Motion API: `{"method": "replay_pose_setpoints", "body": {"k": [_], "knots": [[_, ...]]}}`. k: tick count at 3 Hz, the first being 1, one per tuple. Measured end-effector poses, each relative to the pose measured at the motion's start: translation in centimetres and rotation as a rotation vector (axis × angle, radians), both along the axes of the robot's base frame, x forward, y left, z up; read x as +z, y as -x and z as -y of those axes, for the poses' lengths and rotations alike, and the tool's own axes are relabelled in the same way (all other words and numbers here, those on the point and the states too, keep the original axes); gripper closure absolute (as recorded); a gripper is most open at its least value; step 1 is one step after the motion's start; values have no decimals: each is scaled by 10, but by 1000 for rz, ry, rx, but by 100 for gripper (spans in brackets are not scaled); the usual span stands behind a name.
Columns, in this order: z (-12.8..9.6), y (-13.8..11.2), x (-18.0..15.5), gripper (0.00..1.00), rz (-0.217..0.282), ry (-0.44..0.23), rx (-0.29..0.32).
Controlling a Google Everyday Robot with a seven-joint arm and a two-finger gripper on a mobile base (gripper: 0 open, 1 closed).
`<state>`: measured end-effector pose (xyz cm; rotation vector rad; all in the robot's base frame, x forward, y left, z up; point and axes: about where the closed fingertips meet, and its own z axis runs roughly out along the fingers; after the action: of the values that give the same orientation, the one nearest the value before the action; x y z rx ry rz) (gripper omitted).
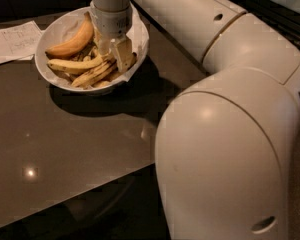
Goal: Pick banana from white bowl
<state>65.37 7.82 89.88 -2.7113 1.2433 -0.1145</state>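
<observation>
A dark, glossy table (65, 144) fills the lower left of the frame, and the white bowl (40, 64) stands on it at the upper left, lined with crumpled white paper (140, 33) that spills over its right rim. The robot's pale arm (190, 14) comes in from the upper right, its bulky elbow housing (225, 159) filling the lower right. Its wrist points straight down over the right half of the bowl. The gripper (115, 61) is lowered into the bowl among the fruit, and whether it is closed on anything or spread apart cannot be told from this view. The banana (92, 75), slim and dull yellow with brown streaks, lies slantwise low in the bowl, its right end reaching up beside the gripper. Just above it lies a cleaner yellow banana (72, 65), and a plump orange-yellow banana (72, 41) rests against the far wall. A flat paper sheet (12, 41) lies on the table at the left edge, just beside the bowl.
</observation>
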Motion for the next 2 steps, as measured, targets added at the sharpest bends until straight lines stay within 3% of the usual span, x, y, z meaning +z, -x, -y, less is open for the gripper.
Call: {"method": "replay_pose_setpoints", "body": {"k": [2], "knots": [[-5,1,-7,41,-28,-10,6]]}}
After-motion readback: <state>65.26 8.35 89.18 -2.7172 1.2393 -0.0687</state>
